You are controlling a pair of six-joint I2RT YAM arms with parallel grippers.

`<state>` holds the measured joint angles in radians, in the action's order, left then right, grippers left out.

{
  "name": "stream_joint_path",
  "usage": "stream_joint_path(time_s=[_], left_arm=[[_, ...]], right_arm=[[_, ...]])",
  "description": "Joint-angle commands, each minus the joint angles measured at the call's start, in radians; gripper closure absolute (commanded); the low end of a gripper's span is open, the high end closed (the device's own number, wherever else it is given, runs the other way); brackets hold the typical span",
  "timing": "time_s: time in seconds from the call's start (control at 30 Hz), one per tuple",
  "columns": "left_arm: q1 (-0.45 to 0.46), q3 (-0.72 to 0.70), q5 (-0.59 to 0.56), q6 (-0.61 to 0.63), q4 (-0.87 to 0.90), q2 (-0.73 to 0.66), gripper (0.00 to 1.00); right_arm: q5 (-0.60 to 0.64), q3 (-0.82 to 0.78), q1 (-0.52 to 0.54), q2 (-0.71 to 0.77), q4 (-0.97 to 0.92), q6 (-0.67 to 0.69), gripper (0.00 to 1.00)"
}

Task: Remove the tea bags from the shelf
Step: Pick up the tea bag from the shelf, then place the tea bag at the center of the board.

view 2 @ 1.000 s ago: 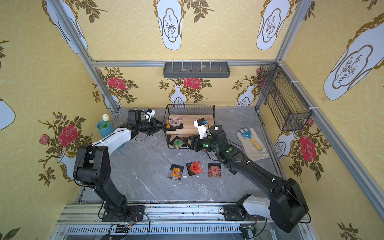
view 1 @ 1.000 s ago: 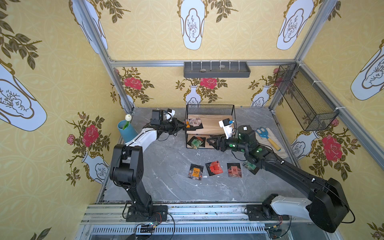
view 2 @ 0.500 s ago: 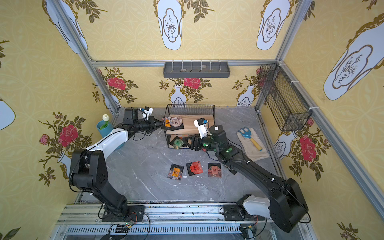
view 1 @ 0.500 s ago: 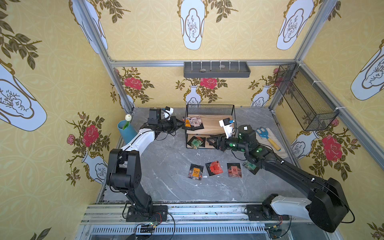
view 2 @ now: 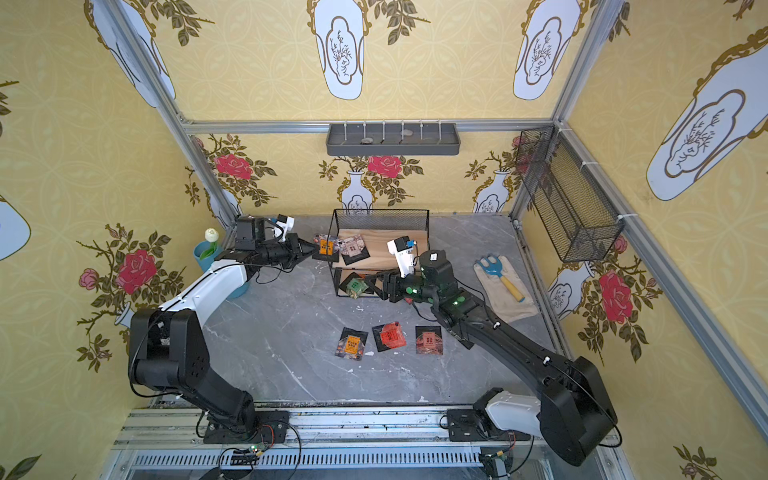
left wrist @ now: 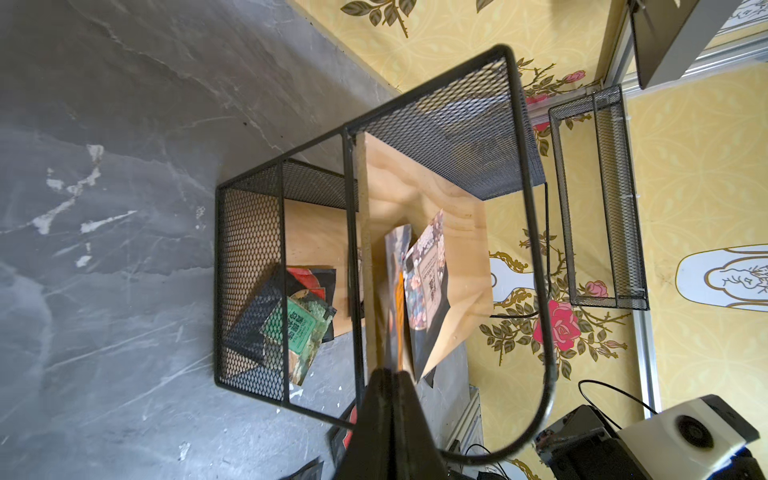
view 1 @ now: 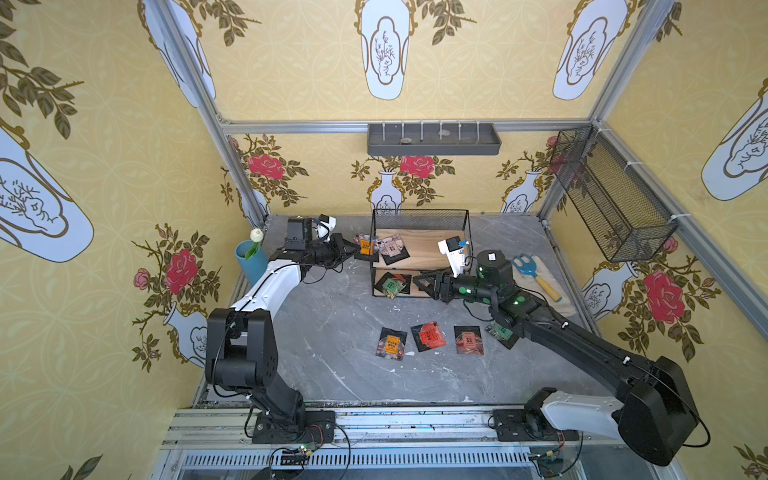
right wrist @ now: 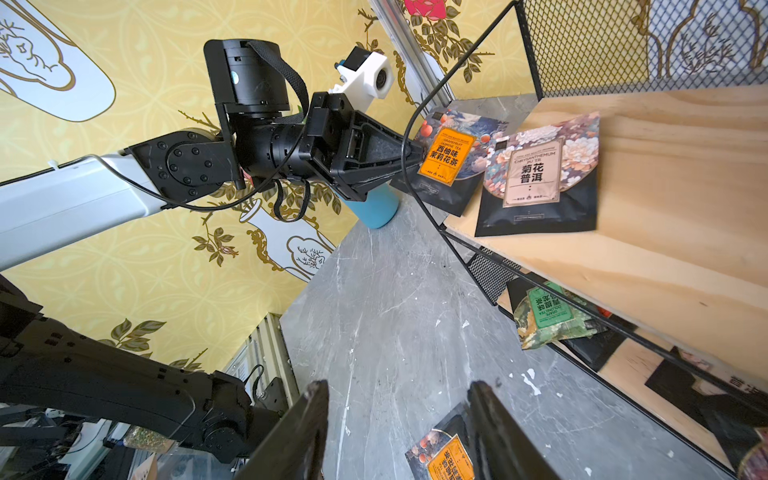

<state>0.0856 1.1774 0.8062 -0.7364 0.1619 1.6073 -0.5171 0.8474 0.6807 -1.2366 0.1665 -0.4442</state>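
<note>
Black foil with a bright orange label at its centre: that is the orange tea bag, and the left gripper has its jaws clenched on the bag's near edge. The flat sachet runs straight out from the fingertips. It sticks half out past the end wire of the shelf, at the end of the upper board.

Just beyond it, further from the left jaws, lies the beige tea bag. It is black too, with a pale flowered panel and a beige label, and it lies flat on the same board, its edge meeting the held one.

The right gripper is released, with nothing between its two dark fingers. In both top views it overlaps the lower board, but it hovers well above that tier. A little ahead of its tips, but well below them, is the green tea bag, a crumpled packet with a green label, resting on darker sachets on that board.

On the grey table, back from the right jaws toward the arm's base, three loose tea bags lie in a row: orange, red and dark red. The orange one shows through the gap between the right fingers in the right wrist view. A fourth packet with a green label lies partly under the right arm.
</note>
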Motion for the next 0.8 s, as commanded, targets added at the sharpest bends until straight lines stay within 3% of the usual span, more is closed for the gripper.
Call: stream_joint_path(time_s=[0.0,0.4,0.77], left_arm=[[-0.018,-0.026,-0.017,0.011,0.005,-0.022,1.0],[-0.077,-0.155,-0.056,0.002,0.021,-0.18,1.0],[-0.076,-0.398,-0.083,-0.025,0.039,-0.385,1.0]], right_arm=[[-0.006,0.0,-0.001,0.006,0.055,0.003,0.43],[-0.012,0.003,-0.001,0.009,0.056,0.004,0.43],[-0.003,-0.009,0.0,0.029,0.037,0.01,0.43]])
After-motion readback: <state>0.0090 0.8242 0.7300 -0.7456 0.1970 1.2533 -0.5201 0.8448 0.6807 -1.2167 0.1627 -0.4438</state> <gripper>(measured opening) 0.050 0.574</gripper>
